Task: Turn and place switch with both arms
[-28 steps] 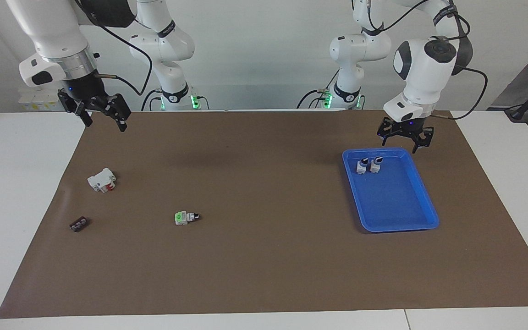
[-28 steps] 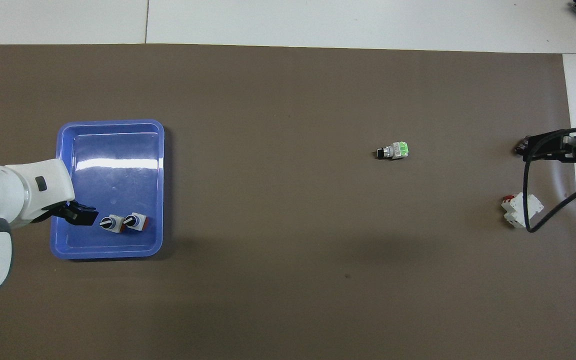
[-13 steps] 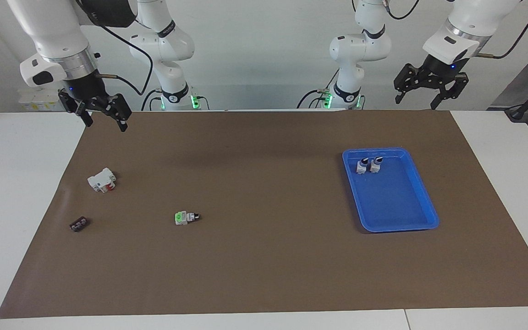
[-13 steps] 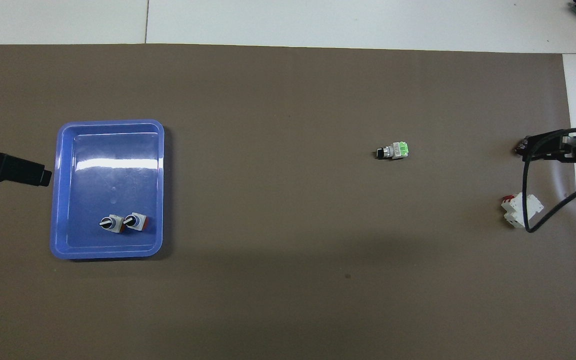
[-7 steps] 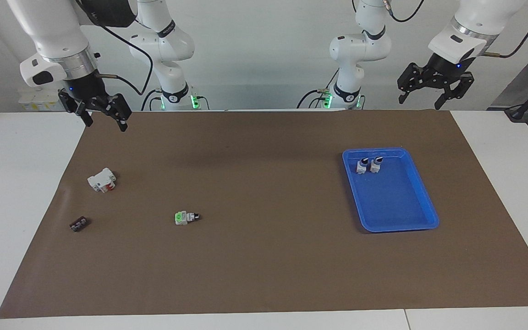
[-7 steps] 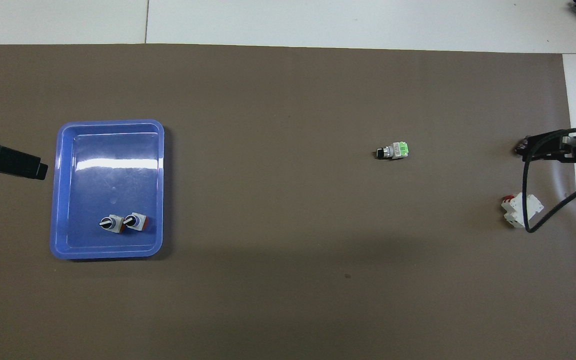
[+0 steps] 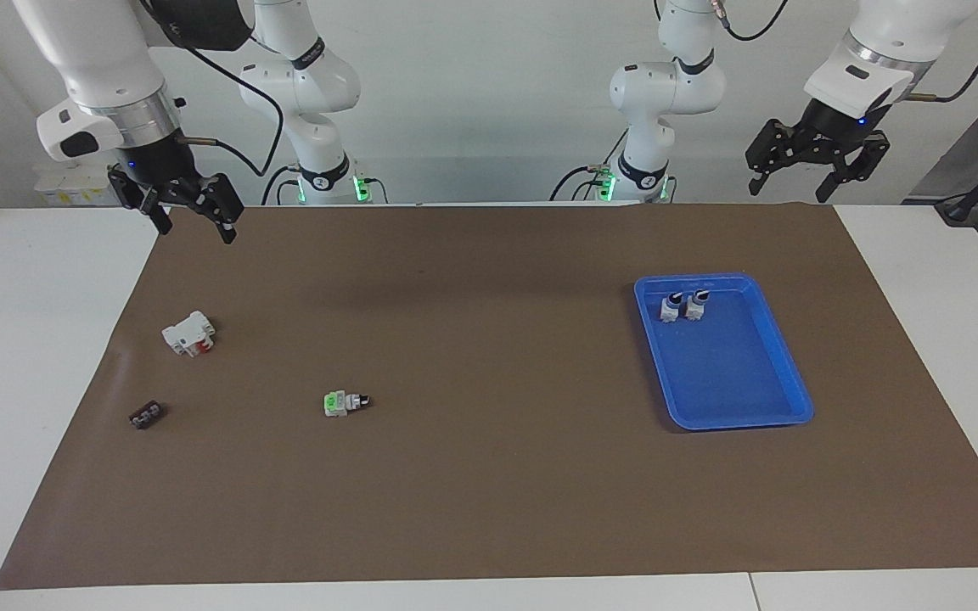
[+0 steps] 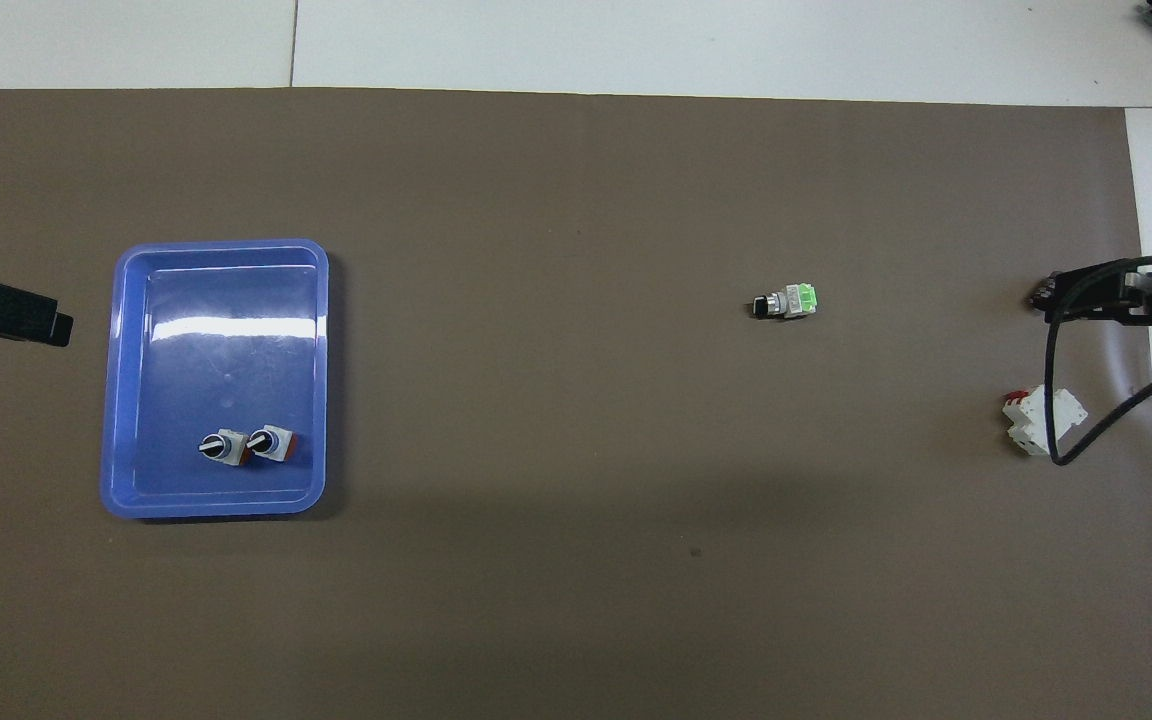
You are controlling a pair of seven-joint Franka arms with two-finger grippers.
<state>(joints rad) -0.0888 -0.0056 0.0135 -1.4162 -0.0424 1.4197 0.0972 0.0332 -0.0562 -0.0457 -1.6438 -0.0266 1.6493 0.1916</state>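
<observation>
The switch (image 7: 696, 305) stands knob-up in the tray (image 7: 782, 361) beside its twin, apparently placed, so we hold left gripper (image 7: 817, 166) and right gripper (image 7: 186, 210) empty, spread, over the robots' edge.

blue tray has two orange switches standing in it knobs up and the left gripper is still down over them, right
Not quite. The two switches do stand knobs up in the blue tray, but the left gripper is no longer over them. The facing view shows it raised and open, over the robots' edge of the mat at the left arm's end of the table. The right gripper waits open at the other end.
</observation>
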